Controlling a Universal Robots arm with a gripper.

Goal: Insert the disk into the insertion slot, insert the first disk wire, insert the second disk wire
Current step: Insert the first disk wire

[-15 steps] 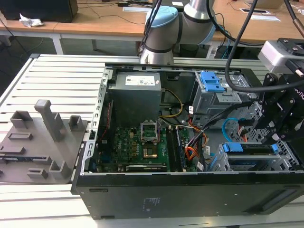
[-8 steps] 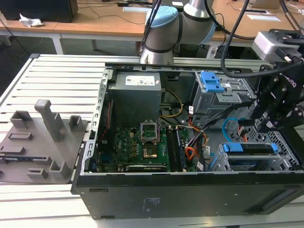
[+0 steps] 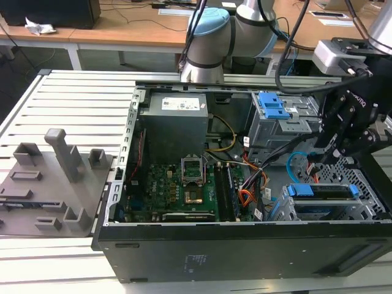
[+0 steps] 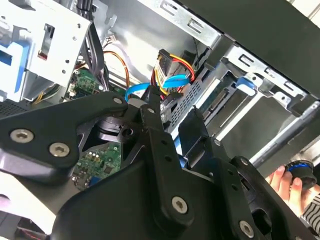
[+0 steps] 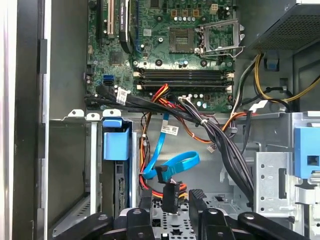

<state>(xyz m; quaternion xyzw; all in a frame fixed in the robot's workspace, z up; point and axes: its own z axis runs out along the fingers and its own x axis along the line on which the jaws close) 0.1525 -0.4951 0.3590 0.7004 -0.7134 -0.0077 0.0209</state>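
The disk (image 3: 324, 191), edged by its blue bracket (image 5: 116, 144), sits inside the insertion slot (image 3: 343, 211), the perforated silver cage at the exterior view's right. Behind the cage the second disk wire (image 5: 176, 166) makes a light-blue loop ending in a dark plug (image 5: 162, 174). A plug with red and yellow leads (image 4: 170, 60) sits at the disk's rear. My gripper (image 5: 184, 201) hangs just over that rear end. Its fingers (image 4: 151, 109) stand slightly apart, with the dark plug between them. In the exterior view my gripper (image 3: 320, 158) is beside the wire's loop (image 3: 296, 160).
A grey bay with a blue clip (image 3: 272, 106) stands behind the gripper. Black cable bundles (image 5: 220, 145) and orange wires (image 3: 245, 197) cross between the motherboard (image 3: 174, 184) and the cage. A person's hand (image 4: 284, 181) holds a dark object outside the case. A grey fixture (image 3: 55, 177) lies outside on the exterior view's left.
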